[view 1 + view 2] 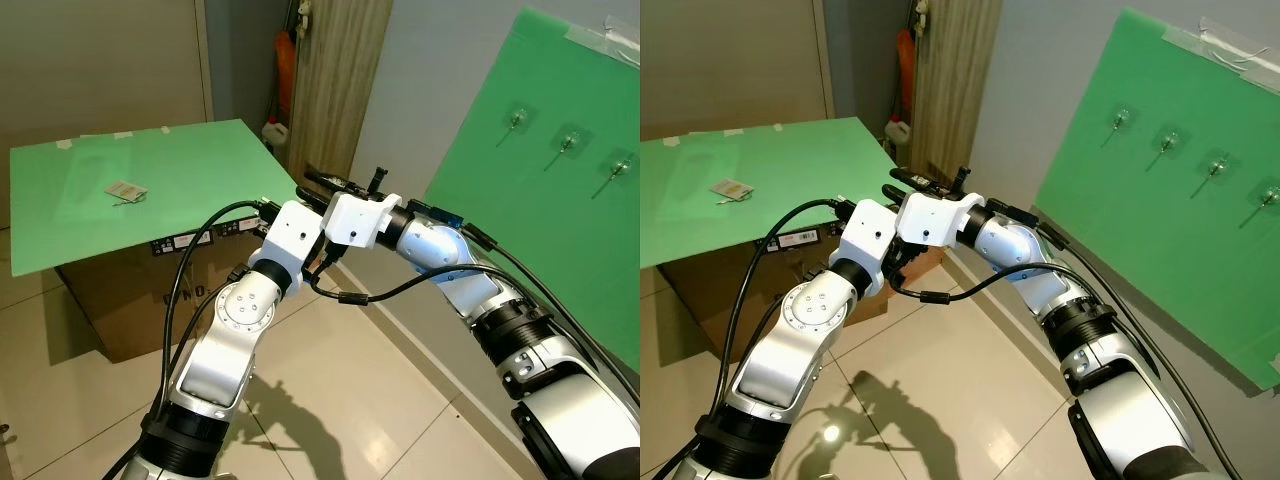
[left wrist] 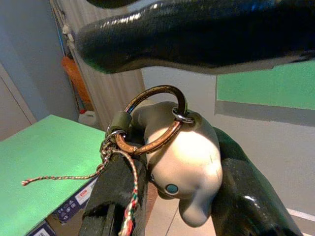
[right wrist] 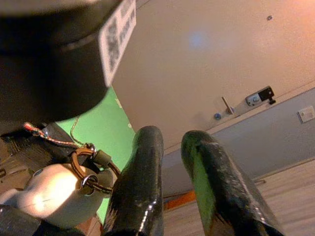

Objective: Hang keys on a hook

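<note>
Both arms are raised and brought together in front of the robot, wrists meeting near the corner of the green table (image 1: 60,210); the left gripper (image 2: 167,206) holds the keys (image 2: 152,128), its two black fingers (image 2: 115,196) closed on a pale grey rounded charm (image 2: 184,167) that sits between them; a bronze key ring (image 2: 170,98) threads through the charm's top and stands up past the fingertips, clear of the jaws; a small dark loop on the ring carries a braided multicolour cord (image 2: 64,176) that trails off to one side and also runs down along one finger.

The right gripper (image 3: 172,142) is just beside the left one, its fingers a narrow gap apart with nothing between them; one right finger (image 3: 140,182) lies just beside the ring (image 3: 91,172) and charm (image 3: 49,194), contact cannot be told; in the left wrist view a black finger of the right gripper (image 2: 197,34) passes just above the ring, apart from it.

The green board (image 1: 540,170) leans on the wall to the robot's right, with three clear hooks (image 1: 563,143) in a row on it in the left eye view, and a fourth hook (image 1: 1268,197) in the right eye view; keys are well apart from the hooks.

A small card-like item (image 1: 126,190) lies on the table; a cardboard box (image 1: 130,300) is under the table.
</note>
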### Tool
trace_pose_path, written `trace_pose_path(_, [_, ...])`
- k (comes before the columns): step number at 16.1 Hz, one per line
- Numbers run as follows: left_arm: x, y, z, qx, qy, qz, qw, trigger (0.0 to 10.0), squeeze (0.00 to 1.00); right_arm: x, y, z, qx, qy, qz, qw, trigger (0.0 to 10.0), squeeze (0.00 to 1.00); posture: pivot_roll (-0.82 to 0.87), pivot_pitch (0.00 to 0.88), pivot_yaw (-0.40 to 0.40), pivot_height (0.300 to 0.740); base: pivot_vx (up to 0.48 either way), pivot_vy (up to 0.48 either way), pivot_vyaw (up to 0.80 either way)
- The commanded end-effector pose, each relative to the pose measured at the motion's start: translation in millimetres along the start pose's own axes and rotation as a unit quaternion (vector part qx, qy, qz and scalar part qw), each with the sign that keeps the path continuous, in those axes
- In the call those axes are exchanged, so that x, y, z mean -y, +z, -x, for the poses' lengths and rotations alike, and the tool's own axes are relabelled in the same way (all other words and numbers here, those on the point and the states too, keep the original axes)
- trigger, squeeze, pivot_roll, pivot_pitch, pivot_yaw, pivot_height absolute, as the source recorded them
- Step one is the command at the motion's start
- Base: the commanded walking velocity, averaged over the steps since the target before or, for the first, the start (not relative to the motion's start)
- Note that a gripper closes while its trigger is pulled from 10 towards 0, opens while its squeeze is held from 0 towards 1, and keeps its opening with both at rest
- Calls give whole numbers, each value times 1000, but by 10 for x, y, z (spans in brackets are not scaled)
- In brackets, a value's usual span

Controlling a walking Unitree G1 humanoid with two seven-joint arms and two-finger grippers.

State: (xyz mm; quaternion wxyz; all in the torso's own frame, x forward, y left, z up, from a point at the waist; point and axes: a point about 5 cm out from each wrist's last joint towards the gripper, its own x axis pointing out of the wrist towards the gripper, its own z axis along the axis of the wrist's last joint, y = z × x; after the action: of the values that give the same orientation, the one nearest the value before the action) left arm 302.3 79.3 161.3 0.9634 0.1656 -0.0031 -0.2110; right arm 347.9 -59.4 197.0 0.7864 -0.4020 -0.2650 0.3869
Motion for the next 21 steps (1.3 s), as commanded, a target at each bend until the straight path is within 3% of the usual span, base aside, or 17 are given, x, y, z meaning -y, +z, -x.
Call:
trace_pose_path(1, [80,121,17,24,-18,2,1000,0,0,35,-60,25,-17,1,11,1000,10000,1000,-28,20,-126,740,0,0,0])
trace_pose_path(2, [82,134,22,26,-20,0,999,0,0,5,-82,30,-25,16,25,999,10000,1000,-28,21,-127,740,0,0,0])
trace_pose_path(3, [77,152,29,29,-23,-4,999,0,0,-27,-114,42,-34,32,43,998,10000,0,-27,21,-127,740,0,0,0])
trace_pose_path(7, [49,119,38,21,-17,-10,1000,0,0,7,-161,69,-41,28,64,997,10000,0,-26,25,-131,740,0,0,0])
trace_pose_path(12, [53,97,46,16,-16,-9,1000,0,0,107,-261,82,-71,-30,-2,997,10000,0,-22,20,-131,740,0,0,0])
trace_pose_path(16, [39,98,50,14,-15,-23,1000,0,0,73,-301,112,-81,-22,1,996,10000,0,-18,16,-132,740,0,0,0])
trace_pose_path(19, [24,85,58,12,-13,-32,999,0,0,71,-250,93,-63,-25,13,998,10000,0,-17,16,-131,740,0,0,0])
trace_pose_path(21, [24,72,62,10,-12,-34,999,0,0,156,-64,60,-3,-29,57,998,10000,0,-17,19,-133,740,0,0,0])
